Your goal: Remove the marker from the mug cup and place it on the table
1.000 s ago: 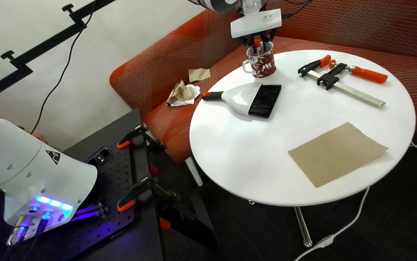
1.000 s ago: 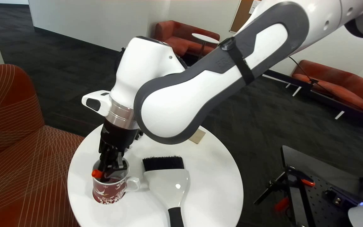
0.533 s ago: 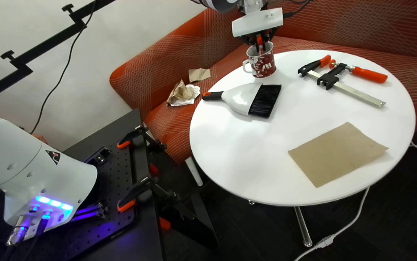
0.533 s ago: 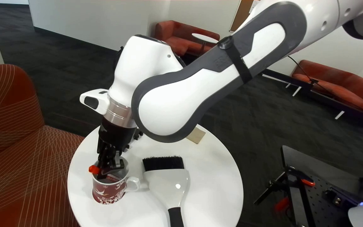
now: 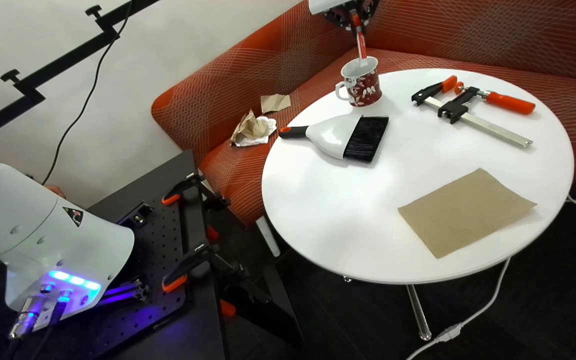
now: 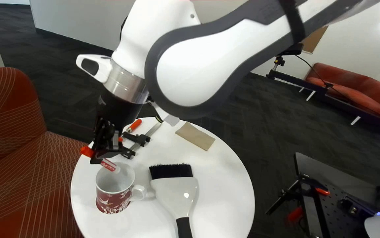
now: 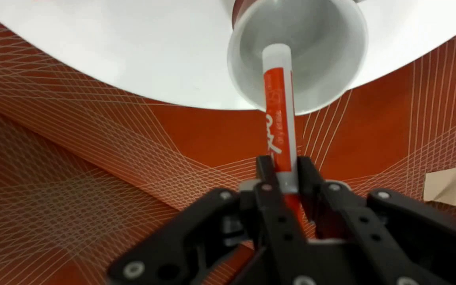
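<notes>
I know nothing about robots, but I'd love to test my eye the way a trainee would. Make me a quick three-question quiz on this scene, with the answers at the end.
1. Multiple choice: what is the robot's gripper holding?
A) the clamp
B) the marker
C) the brown paper

2. True or false: the mug cup stands upright on the table.

3. Fill in the blank: the brush lying near the mug cup has ____ bristles.

Key:
1. B
2. True
3. black
</notes>
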